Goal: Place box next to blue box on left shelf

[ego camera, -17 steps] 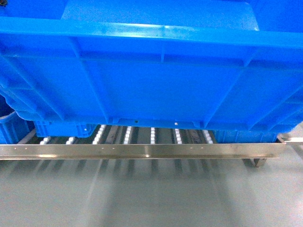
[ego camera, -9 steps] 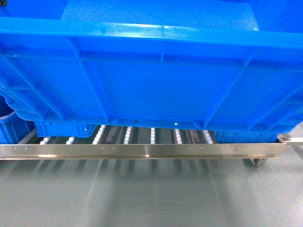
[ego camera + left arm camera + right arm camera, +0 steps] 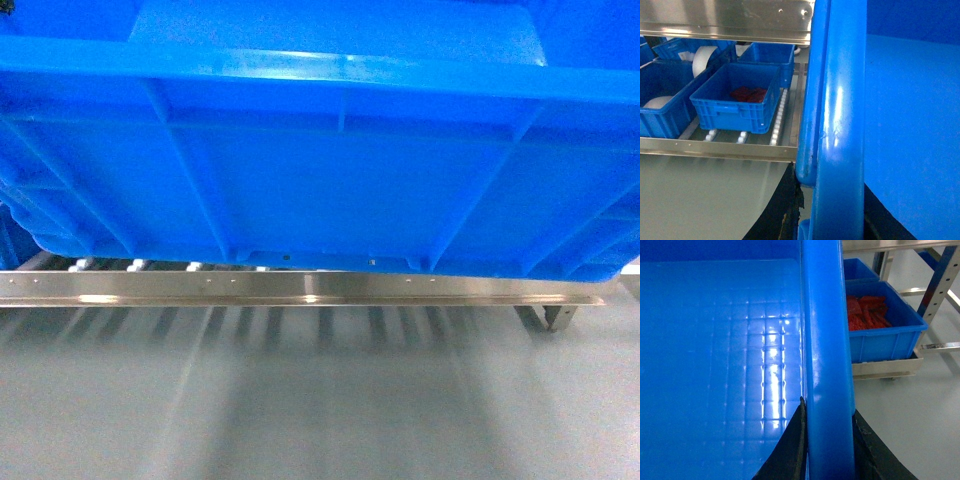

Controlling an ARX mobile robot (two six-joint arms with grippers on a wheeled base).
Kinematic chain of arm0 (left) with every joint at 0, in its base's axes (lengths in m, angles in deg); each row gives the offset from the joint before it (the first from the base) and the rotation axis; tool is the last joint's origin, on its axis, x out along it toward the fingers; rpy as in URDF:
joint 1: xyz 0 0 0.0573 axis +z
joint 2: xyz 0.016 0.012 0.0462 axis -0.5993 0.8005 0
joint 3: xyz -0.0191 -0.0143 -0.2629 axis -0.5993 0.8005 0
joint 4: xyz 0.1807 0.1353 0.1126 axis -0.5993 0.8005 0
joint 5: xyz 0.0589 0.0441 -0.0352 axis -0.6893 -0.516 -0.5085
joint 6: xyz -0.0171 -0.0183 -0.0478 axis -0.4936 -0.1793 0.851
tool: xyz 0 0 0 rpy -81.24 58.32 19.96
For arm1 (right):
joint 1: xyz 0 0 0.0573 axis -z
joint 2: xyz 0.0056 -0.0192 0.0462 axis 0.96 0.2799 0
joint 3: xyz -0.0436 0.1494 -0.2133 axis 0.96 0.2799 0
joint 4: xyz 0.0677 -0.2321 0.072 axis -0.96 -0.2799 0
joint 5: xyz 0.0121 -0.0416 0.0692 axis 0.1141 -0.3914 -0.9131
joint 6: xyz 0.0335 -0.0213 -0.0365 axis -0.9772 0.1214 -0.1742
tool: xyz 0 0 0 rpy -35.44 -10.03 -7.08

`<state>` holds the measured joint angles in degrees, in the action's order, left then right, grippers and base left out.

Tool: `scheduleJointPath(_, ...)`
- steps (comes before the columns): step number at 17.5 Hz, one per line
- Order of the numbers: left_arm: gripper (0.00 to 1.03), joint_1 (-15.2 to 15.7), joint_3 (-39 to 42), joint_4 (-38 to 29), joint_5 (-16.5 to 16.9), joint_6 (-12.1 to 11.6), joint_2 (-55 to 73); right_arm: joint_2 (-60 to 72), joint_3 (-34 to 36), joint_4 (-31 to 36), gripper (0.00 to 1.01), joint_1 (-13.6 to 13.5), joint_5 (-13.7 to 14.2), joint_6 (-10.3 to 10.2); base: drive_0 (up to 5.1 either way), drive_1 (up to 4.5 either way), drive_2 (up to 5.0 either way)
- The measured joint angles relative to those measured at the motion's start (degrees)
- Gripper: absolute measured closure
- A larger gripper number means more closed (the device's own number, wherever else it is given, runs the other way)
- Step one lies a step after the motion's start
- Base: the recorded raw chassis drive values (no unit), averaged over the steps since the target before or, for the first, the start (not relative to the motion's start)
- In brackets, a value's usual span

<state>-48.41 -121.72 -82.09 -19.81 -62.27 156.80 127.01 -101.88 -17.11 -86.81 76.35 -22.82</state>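
The box (image 3: 330,170), a large bright blue crate, fills the top of the head view, its bottom edge just above the left shelf's metal front lip (image 3: 300,290). My left gripper (image 3: 832,200) is shut on the box's left rim (image 3: 837,110), one black finger on each side. On the box's right rim (image 3: 826,340), my right gripper (image 3: 828,412) is shut the same way. In the left wrist view a smaller blue box (image 3: 735,100) holding red parts sits on the left shelf (image 3: 715,148), left of the held box. A few white rollers (image 3: 135,265) show under the box.
More blue boxes with white rolls (image 3: 662,97) stand further left on the shelf, under an upper metal level (image 3: 725,20). To the right a blue bin of red parts (image 3: 880,325) rests on the same shelf beside a perforated post (image 3: 940,275). Grey floor lies in front.
In the head view the shelf's front lip has risen to meet the box's bottom edge. The rollers and the blue boxes behind are now mostly covered by the held box.
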Motion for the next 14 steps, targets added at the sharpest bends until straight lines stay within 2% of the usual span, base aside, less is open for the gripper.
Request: scheduleJointPath(14, 0.87, 0.0, 0.0, 0.39, 0.13, 0.02, 0.0, 0.0, 0.0, -0.28, 0.85, 0.0, 0.02, 0.0, 0.0, 0.0, 0.0)
